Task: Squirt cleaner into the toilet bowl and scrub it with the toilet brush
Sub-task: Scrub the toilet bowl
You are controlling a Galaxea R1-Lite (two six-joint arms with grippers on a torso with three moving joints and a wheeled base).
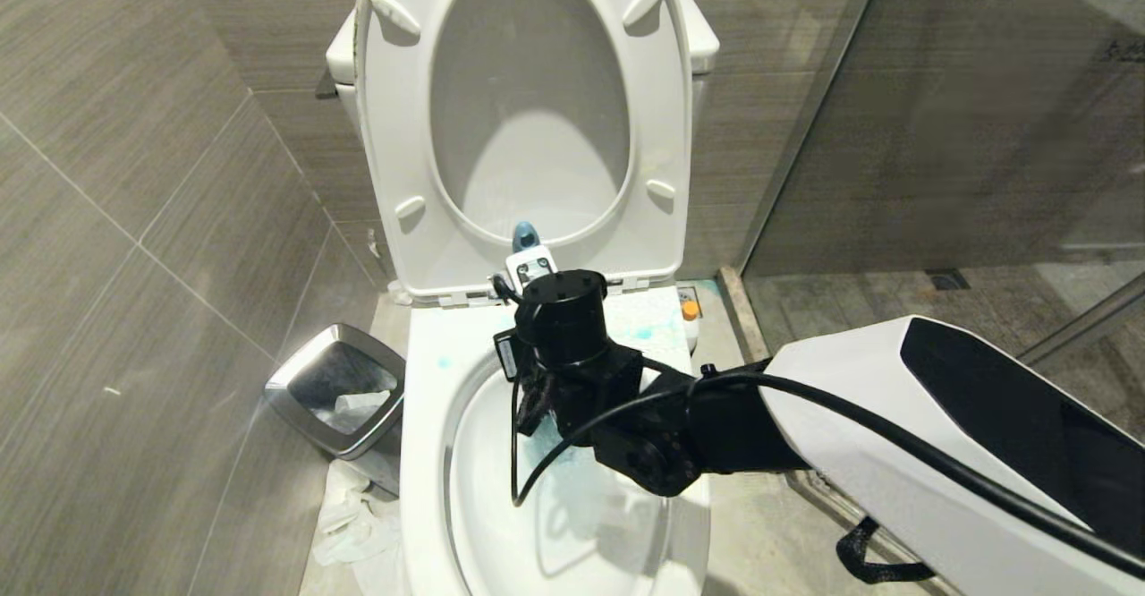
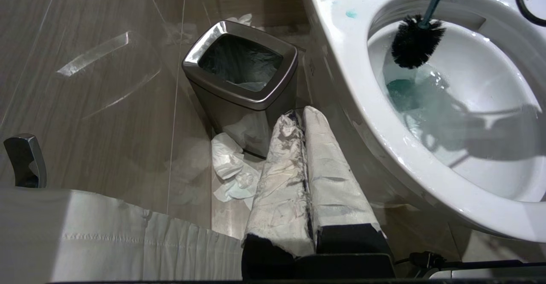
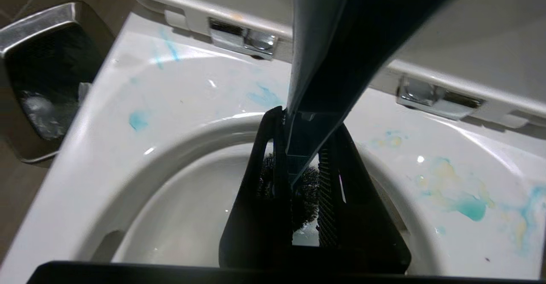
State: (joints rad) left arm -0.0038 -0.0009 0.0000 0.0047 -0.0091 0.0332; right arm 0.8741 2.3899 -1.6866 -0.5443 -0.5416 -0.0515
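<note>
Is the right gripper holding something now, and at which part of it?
Yes. The right gripper holds the toilet brush by its handle, with the bristle head down in the toilet bowl.

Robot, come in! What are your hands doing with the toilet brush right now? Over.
Right gripper shut on toilet brush, head inside toilet bowl. Left gripper shut, parked beside bowl. Nothing blocking.
</note>
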